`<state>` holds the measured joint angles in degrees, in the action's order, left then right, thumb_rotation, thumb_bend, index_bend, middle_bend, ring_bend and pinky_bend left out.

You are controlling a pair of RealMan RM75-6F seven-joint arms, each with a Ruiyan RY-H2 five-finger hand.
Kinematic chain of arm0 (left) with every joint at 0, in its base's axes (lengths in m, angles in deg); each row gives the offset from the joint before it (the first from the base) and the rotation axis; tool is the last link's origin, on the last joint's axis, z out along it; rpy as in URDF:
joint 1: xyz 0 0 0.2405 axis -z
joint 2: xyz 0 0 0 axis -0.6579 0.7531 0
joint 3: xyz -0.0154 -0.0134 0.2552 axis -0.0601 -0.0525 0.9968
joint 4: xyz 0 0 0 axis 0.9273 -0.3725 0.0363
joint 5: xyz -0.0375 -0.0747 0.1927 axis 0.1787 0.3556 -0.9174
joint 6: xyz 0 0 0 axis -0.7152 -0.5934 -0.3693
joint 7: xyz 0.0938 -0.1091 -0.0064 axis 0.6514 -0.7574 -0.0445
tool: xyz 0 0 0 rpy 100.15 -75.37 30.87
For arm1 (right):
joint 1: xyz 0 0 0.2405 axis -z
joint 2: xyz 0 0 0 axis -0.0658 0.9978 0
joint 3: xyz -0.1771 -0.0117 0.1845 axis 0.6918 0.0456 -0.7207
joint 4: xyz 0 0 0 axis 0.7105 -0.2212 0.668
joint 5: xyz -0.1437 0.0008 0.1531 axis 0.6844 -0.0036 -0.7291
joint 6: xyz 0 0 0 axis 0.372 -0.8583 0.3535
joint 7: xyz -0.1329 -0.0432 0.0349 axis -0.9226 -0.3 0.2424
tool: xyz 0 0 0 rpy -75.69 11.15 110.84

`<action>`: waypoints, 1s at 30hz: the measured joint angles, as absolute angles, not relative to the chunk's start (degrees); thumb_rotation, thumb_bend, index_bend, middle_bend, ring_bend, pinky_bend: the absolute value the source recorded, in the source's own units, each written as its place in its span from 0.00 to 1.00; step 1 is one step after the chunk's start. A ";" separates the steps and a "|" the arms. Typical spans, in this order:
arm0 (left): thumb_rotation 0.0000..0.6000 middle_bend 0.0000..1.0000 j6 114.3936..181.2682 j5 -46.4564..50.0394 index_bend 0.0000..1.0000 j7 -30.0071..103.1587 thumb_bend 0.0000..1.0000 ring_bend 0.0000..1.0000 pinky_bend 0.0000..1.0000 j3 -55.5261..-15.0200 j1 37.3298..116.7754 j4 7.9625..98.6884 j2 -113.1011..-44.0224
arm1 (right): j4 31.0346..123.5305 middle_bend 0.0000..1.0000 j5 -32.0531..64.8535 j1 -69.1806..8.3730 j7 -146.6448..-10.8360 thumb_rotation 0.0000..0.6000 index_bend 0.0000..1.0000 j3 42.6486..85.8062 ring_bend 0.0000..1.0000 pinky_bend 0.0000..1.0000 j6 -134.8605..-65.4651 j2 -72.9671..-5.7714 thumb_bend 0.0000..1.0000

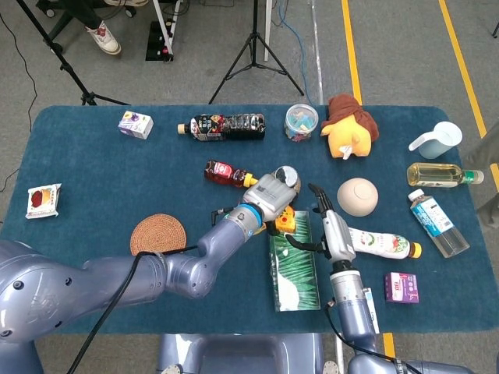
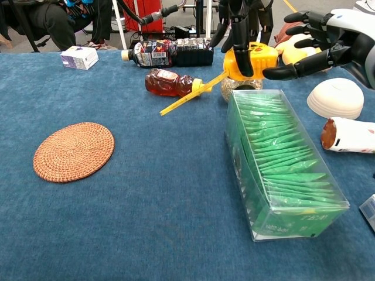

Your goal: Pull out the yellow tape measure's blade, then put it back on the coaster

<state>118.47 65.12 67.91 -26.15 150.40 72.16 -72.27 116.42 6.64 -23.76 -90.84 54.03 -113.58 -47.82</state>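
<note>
My left hand (image 2: 241,26) holds the 1 yellow tape measure (image 2: 252,60) up off the worktop (image 1: 93,175), with my fingers wrapped down over its top. Its blade (image 2: 190,93) is pulled out and sticks down to the left, ending near the small red bottle (image 2: 169,82). My right hand (image 2: 328,38) is just beside the tape measure on its right side. Its fingers are spread apart and it holds nothing, and I cannot tell if a fingertip touches the yellow case.

The 1 round woven coaster (image 1: 158,234) lies bare on the worktop, well apart from the tape measure. Under my hands is 1 clear box of green packets (image 2: 275,161).

I count 5 bottles lying down: 1 dark one (image 1: 222,125), the 1 small red one, 1 white one (image 1: 382,244), 1 clear one (image 1: 439,223), and 1 with yellow oil (image 1: 440,175). There are also 1 bowl (image 1: 358,196) turned over, 1 stuffed toy (image 1: 348,128) and 1 blue cup (image 1: 439,139).
</note>
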 measured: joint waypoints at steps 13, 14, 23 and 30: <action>0.97 0.51 117.37 65.10 0.59 67.51 0.33 0.53 0.54 -25.62 150.72 72.22 -71.98 | 116.02 0.06 6.03 -23.84 -90.52 0.97 0.00 53.68 0.08 0.21 -113.54 -47.97 0.28; 0.97 0.51 117.30 65.10 0.59 67.50 0.33 0.53 0.54 -25.52 150.77 72.27 -71.89 | 116.00 0.06 6.02 -23.83 -90.44 0.96 0.00 53.65 0.08 0.21 -113.54 -47.99 0.30; 0.98 0.51 116.24 64.93 0.59 66.92 0.33 0.53 0.54 -24.36 150.94 72.49 -71.32 | 115.47 0.07 6.17 -23.63 -89.82 0.97 0.00 53.60 0.09 0.21 -113.67 -47.99 0.38; 0.98 0.51 115.94 64.29 0.59 66.24 0.33 0.53 0.54 -23.39 150.84 72.45 -71.04 | 115.17 0.08 6.38 -23.49 -89.60 0.97 0.00 53.60 0.10 0.21 -113.83 -48.00 0.43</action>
<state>115.94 64.29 66.24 -23.39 150.84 72.45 -71.04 115.17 6.38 -23.49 -89.60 53.60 -113.83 -48.00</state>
